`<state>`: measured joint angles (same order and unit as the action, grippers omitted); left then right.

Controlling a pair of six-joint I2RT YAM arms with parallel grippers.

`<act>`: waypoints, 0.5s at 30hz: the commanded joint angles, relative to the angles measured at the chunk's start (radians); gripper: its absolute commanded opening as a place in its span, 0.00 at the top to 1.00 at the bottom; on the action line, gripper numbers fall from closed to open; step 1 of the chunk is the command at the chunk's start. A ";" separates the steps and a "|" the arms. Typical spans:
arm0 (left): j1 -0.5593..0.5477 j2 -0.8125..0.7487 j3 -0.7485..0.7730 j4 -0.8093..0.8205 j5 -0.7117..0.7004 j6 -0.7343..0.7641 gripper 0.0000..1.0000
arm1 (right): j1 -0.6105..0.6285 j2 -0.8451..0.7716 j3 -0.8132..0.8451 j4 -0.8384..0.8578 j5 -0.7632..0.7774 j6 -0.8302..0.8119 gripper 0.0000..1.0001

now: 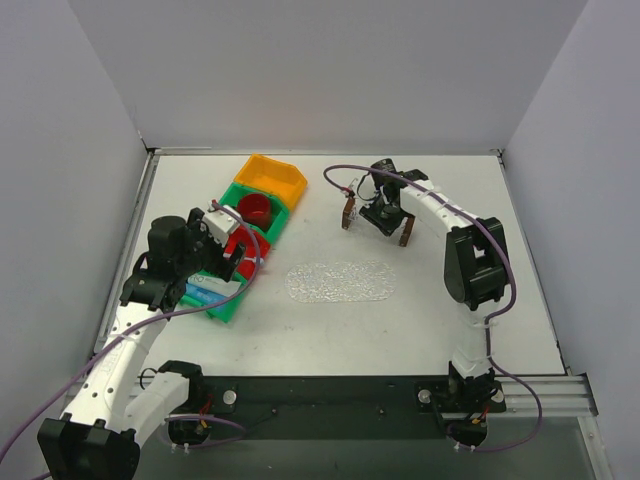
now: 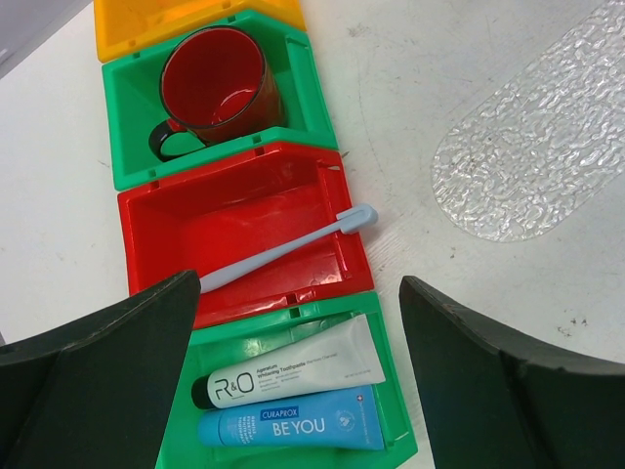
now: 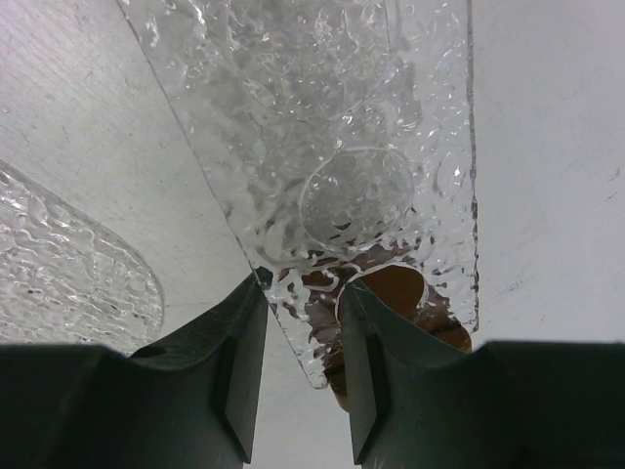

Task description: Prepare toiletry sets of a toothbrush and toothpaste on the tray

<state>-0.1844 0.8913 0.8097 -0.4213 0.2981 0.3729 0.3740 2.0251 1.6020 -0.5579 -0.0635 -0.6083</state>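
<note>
White table (image 1: 330, 335): left gripper (image 2: 298, 293) gapes wide above toothbrush (image 2: 283, 249) slanting across red bin (image 2: 225, 220), toothpaste tubes (image 2: 293, 374) nearer; right gripper (image 3: 301, 293) pinches clear dimpled tray (image 3: 332, 147).

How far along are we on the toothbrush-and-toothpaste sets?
Done: nothing yet; the clear tray holds no items. In hand: the right hand is shut on a clear textured piece, and the left hand hovers open above the toothbrush. Left: everything; the toothbrush lies across the red bin, with the R&O toothpaste and the blue toothpaste in the green bin.
</note>
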 commanded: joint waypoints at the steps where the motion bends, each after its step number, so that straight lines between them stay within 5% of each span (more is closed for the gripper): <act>1: -0.004 -0.018 0.002 0.038 -0.008 0.011 0.06 | -0.001 -0.065 -0.002 -0.034 -0.015 -0.030 1.00; 15: -0.003 -0.014 0.006 0.041 -0.014 0.004 0.06 | 0.006 -0.210 -0.066 -0.034 -0.044 -0.077 1.00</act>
<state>-0.1844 0.8883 0.8085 -0.4213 0.2909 0.3752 0.3740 1.9133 1.5505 -0.5648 -0.0956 -0.6655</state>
